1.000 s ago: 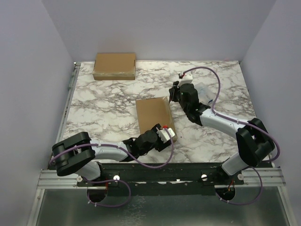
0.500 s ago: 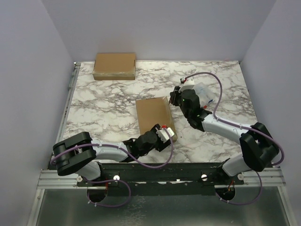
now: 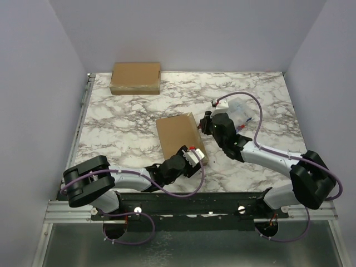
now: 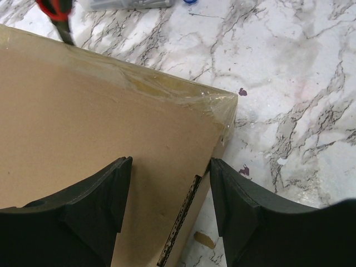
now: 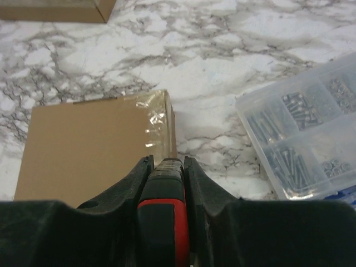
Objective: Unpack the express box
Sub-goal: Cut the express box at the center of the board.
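Express box (image 3: pixel 177 136): brown carton, closed, lying slightly turned near the middle of the marble table (image 3: pixel 122 119), between the two grippers.
Tape (image 4: pixel 167 83): clear film, wrinkled, along the carton's right edge.
Left gripper (image 4: pixel 169 167): jaws parted wide above the carton's near right corner, one finger (image 4: pixel 105 200) over the top face and the other past the edge; nothing is clamped.
Right gripper (image 5: pixel 167 162): closed around a red-and-black tool (image 5: pixel 163 222).
Tool tip: points at the taped right edge (whether it touches, I cannot tell).
Parts case (image 5: pixel 300 139): clear plastic, compartments of screws, just right of the carton.
Second box (image 3: pixel 136 78): far left corner, well apart.
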Motion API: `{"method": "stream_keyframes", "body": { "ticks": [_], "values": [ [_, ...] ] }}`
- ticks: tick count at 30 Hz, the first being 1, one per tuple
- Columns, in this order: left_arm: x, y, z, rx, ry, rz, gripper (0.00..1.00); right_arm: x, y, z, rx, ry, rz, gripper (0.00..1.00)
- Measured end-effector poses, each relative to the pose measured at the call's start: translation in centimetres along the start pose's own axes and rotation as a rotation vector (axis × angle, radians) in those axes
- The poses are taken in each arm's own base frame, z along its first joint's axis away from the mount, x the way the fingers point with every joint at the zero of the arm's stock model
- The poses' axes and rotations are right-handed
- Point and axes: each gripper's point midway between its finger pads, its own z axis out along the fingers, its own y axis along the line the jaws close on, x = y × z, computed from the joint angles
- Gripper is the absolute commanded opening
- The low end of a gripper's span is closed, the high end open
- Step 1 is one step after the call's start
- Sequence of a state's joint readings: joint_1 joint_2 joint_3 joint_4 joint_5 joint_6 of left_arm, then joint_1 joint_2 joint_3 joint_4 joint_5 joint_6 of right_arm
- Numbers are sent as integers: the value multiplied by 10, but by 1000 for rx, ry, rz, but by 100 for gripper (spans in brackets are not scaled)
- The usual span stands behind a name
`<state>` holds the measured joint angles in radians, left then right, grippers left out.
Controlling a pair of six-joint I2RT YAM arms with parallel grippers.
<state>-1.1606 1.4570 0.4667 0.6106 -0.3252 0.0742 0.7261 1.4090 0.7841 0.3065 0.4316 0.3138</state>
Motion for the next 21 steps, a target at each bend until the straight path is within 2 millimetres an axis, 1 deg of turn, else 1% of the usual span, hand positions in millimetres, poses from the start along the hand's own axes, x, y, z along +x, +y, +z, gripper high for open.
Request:
{"method": "stream_keyframes", "body": {
  "ticks": [1, 4, 7, 9, 12, 15, 21],
  "values": [
    [0, 1, 0, -4, -1, -4, 63, 6, -1, -2, 0, 17, -6, 0],
    [0, 2, 0, -10, -6, -9, 63, 32, -7, -11, 11, 93, -37, 0],
    [1, 2, -1, -11, -10, -11, 63, 41, -9, -16, 12, 130, -56, 0],
    [1, 2, -1, -12, -12, -12, 64, 41, -10, -19, 14, 136, -58, 0],
    [0, 2, -1, -11, -13, -14, 66, 34, -11, -23, 16, 124, -47, 0],
    [0, 1, -1, -10, -14, -21, 66, 21, -8, -23, 15, 103, -38, 0],
    [0, 1, -1, -10, -15, -23, 65, -23, 10, -15, -15, 18, -22, 0]
  ]
}}
